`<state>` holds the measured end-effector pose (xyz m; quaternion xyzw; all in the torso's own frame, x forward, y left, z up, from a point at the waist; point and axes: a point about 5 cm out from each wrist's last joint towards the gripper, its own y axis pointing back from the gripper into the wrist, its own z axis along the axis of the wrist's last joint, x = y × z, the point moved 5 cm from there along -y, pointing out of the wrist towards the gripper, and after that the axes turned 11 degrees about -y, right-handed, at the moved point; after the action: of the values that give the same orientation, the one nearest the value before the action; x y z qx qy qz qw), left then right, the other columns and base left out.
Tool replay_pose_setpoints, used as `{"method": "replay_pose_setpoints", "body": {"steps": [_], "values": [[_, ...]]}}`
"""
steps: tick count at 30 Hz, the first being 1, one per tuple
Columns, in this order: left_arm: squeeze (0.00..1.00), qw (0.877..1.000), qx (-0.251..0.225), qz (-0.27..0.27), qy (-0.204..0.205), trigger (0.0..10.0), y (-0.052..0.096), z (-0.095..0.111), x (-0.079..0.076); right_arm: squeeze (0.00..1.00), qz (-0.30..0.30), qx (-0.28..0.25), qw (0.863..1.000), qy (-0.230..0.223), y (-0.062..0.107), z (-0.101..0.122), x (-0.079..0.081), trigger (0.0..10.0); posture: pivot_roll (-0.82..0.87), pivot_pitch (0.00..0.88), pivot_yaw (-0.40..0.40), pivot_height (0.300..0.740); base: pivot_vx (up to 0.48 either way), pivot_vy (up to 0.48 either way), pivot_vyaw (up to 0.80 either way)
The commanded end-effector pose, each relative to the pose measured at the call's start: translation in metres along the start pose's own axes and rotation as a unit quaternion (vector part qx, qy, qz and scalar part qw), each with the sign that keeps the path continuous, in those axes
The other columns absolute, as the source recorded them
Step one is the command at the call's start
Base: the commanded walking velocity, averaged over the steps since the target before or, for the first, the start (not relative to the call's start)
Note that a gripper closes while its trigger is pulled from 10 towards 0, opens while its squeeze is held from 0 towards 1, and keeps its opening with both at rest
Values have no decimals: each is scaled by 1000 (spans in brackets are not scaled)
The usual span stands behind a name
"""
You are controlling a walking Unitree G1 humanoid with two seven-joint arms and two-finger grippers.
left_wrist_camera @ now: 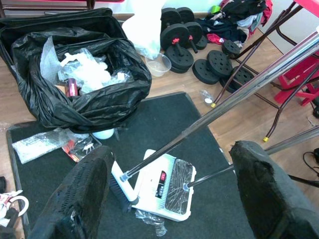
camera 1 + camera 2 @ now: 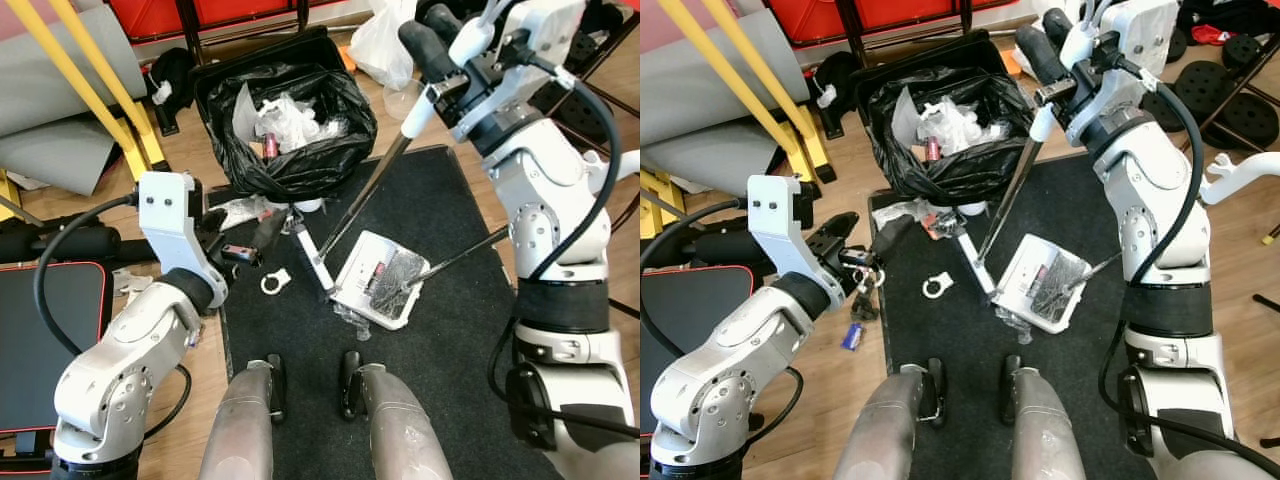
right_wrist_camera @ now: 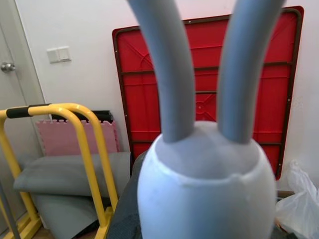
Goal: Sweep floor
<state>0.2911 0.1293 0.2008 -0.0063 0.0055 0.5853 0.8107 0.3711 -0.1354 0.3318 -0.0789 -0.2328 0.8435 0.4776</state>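
Gripping the top of the broom (image 2: 362,205), the right hand (image 2: 447,62) is standing high over the mat (image 2: 455,330); its fingers are closed around the pale handle end, seen close up in the right wrist view. The shaft is slanting down to the brush head (image 1: 118,188), which is resting on the mat against the left edge of the white dustpan (image 2: 380,279). The dustpan is lying flat, holding dark debris, its own thin handle rising toward the right arm.

The left hand (image 1: 169,194) is hovering high to the left, fingers spread wide and empty, looking toward the brush and pan.

Judgement on handling: the broom is looking light and stiff, a thin metal tube, likely slippery where bare; held only at the top it is going to swing and twist easily. A second hold lower on the shaft would steady it. The dustpan is looking like light plastic, prone to sliding on the mat when pushed.

The bin (image 2: 285,125), lined with a black bag and part full, is standing just beyond the mat. A white ring (image 2: 275,283) and scraps are lying nearby.
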Motion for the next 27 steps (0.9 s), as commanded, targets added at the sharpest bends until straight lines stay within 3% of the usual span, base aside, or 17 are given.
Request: {"method": "replay_pose_setpoints", "body": {"steps": [1,6,12,20,27], "values": [[0,1000,3,-24,2,10000,1,-4,-5,0,12,-42,999,22,-1,26,6,10000,95,290,-35,740,0,0,0],[0,1000,3,-24,4,10000,1,-4,-5,0,-18,-50,998,23,-2,35,-6,10000,91,293,-34,740,0,0,0],[0,1000,2,-24,4,10000,0,-4,-5,0,-25,-53,998,34,-3,41,-9,10000,91,294,-35,740,0,0,0],[0,1000,2,-23,4,10000,0,-4,-5,0,-18,-66,997,31,-5,47,-3,10000,92,296,-34,740,0,0,0],[0,1000,2,-24,5,10000,1,-4,-6,0,15,-110,993,-26,-8,59,13,10000,93,299,-35,740,0,0,0]]}}
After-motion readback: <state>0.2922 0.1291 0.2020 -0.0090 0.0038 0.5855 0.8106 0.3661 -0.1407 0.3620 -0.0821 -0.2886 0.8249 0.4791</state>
